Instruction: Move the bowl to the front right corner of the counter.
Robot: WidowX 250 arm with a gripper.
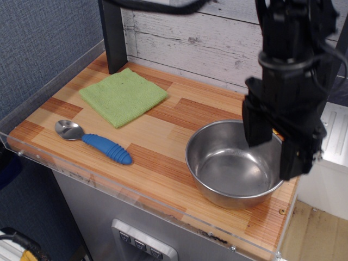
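Note:
The shiny stainless-steel bowl (234, 164) stands upright on the wooden counter (157, 136) at its front right corner. My black gripper (273, 159) hangs above the bowl's right rim, lifted clear of it. Its two fingers (254, 126) are spread apart and hold nothing. The bowl's inside is bare.
A green cloth (123, 95) lies at the back left. A spoon with a blue handle (93, 141) lies at the front left. A dark post (113, 33) stands at the back left corner. A clear acrylic edge (136, 202) rims the counter.

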